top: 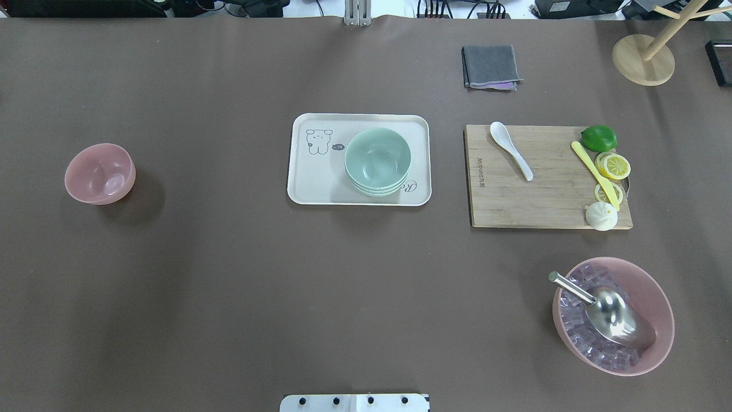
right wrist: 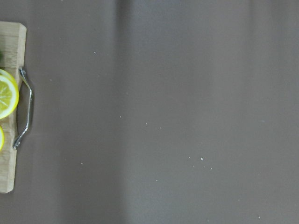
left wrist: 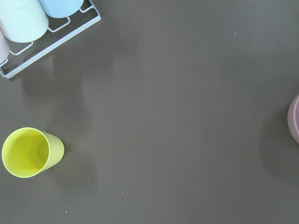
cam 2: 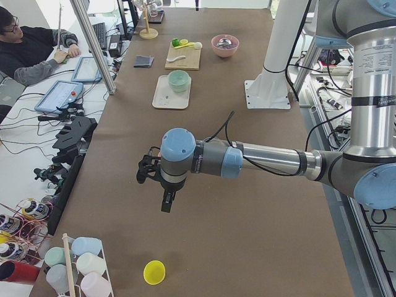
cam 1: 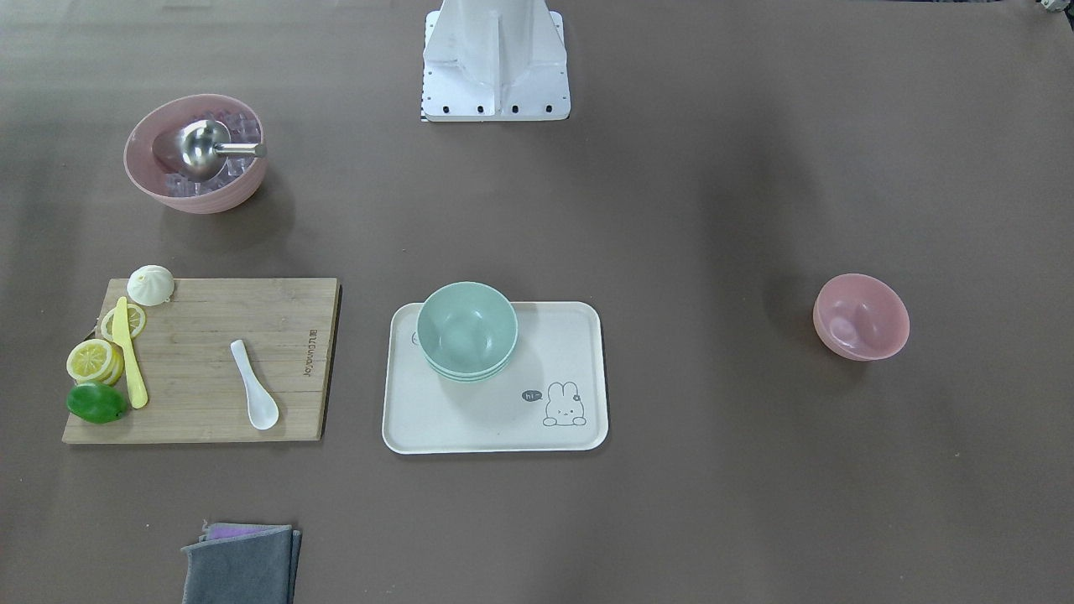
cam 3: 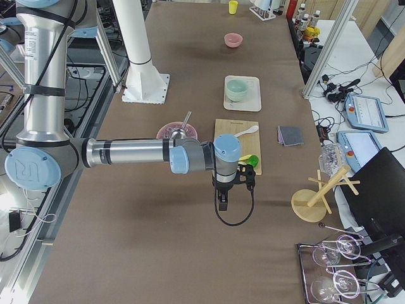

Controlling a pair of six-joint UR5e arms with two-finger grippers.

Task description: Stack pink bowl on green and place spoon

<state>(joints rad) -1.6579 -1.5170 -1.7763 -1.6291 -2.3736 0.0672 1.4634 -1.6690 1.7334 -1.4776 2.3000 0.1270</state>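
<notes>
The left pincer (cam 2: 166, 201) hangs over the table's (top: 229, 286) left end and the right pincer (cam 3: 223, 201) over its right end; I cannot tell how far either is open. The small pink bowl (top: 100, 174) stands near the left edge, the stacked green bowls (top: 377, 160) on the mid-table tray (top: 309, 171), and the white spoon (top: 510, 150) on the cutting board (top: 514, 200).

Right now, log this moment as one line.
task: not started | empty pink bowl: unstacked | green bowls: stacked on tray | white spoon: on cutting board | left gripper, right gripper: far off, opening unclear
</notes>
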